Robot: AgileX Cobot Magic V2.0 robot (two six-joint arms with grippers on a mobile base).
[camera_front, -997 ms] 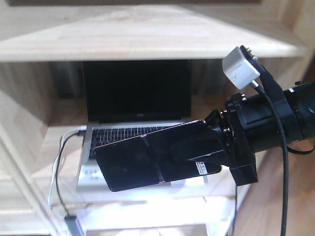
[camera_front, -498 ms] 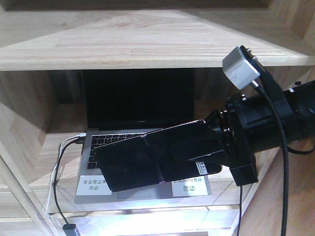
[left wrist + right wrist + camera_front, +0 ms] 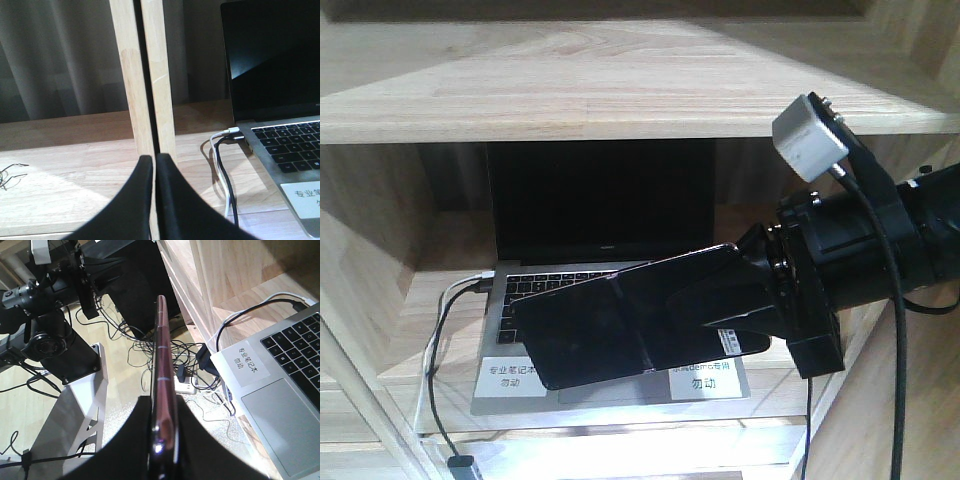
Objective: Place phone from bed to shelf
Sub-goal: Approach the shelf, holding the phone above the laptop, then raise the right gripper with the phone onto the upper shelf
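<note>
Hidden: the phone (image 3: pixel 605 335) masks part of the laptop (image 3: pixel 600 200) keyboard, and its own right end vanishes under the right gripper (image 3: pixel 720 312).
Left gripper (image 3: pixel 153 195): black fingers pressed flat together, nothing between them, facing a shelf (image 3: pixel 161 90) upright.
Textures: pale grained planks; glossy black slab, pinkish edge.
Phone: airborne before the laptop compartment, jutting toward 8 o'clock from the right gripper's clamp.

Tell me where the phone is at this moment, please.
In the front view the phone is low at centre, tilted, clamped in the right fingers and held in the air before the open laptop standing on the shelf.
</note>
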